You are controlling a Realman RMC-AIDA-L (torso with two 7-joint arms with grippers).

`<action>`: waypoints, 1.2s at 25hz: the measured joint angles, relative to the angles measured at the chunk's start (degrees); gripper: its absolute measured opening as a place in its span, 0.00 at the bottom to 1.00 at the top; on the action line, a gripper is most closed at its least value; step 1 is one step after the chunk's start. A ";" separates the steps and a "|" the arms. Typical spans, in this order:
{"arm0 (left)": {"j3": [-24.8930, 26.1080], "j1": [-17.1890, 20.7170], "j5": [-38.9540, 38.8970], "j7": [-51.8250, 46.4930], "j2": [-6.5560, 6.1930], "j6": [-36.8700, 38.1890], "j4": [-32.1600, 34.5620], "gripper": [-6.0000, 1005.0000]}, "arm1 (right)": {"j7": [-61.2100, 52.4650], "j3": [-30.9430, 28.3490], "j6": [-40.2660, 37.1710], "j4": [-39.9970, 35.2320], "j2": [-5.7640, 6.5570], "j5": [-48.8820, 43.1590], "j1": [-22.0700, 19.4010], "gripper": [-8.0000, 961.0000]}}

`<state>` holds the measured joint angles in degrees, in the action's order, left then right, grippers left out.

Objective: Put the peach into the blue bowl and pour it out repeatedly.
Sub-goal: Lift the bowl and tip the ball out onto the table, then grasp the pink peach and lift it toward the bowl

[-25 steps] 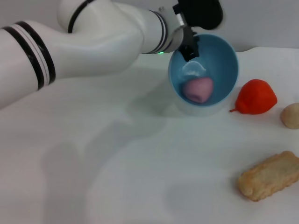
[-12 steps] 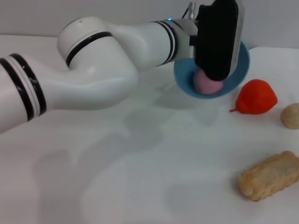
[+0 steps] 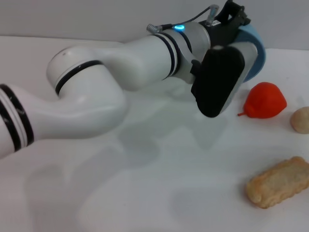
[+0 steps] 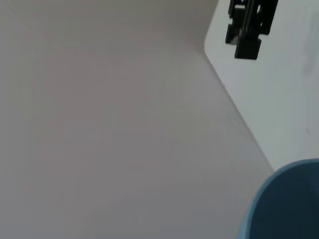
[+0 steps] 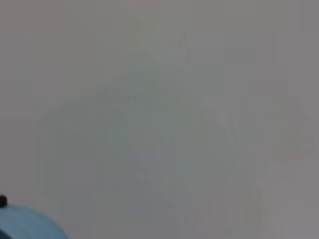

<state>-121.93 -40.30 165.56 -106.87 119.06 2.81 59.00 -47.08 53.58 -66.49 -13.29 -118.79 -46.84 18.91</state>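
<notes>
The left gripper point(image 3: 231, 19) is up over the far right part of the table point(image 3: 159, 193), clamped on the blue bowl point(image 3: 253, 55), and the wrist is rolled right over, so the bowl shows only its rim and part of its shaded inside past the black wrist housing. That roll reads as the tipping move: the mouth is tipped toward the head camera's side, most likely to let the contents slide out. In the left wrist view only a curve of the bowl's blue rim shows in one corner.

The peach is nowhere to be seen right now. The arm and the bowl cover the spot where it would be, so I can't say whether it is inside the bowl or already out on the table behind the housing.

Just beside the bowl, toward the right edge, sits the red-orange pear-shaped fruit point(image 3: 263, 100), then the pale beige lump point(image 3: 300, 120) at the very edge, and nearer the front right corner the bread-like piece point(image 3: 278, 181), all clear of the pour.

The right gripper is not in view.
</notes>
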 joint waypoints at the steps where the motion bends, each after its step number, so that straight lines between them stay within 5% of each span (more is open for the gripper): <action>1: -0.06 0.37 0.00 1.13 0.00 -0.64 0.16 0.00 | 0.00 -0.02 0.01 0.01 0.02 0.00 0.00 0.60; 21: -3.09 5.47 -1.68 7.68 0.03 -14.66 -2.73 0.01 | 0.05 -0.72 0.05 0.16 -0.04 0.00 0.32 0.60; 25: -2.53 4.41 -14.32 2.57 0.03 -13.87 -2.92 0.01 | -0.42 0.44 0.08 1.21 0.00 -0.95 1.32 0.60; 30: 3.13 0.41 -43.17 -6.43 -0.16 -8.81 -8.09 0.01 | -1.59 4.37 3.50 2.74 0.07 -4.42 4.45 0.60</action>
<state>-118.79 -39.88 122.38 -113.30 118.90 -6.00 50.91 -48.67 57.95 -62.99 -10.55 -118.71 -51.26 23.37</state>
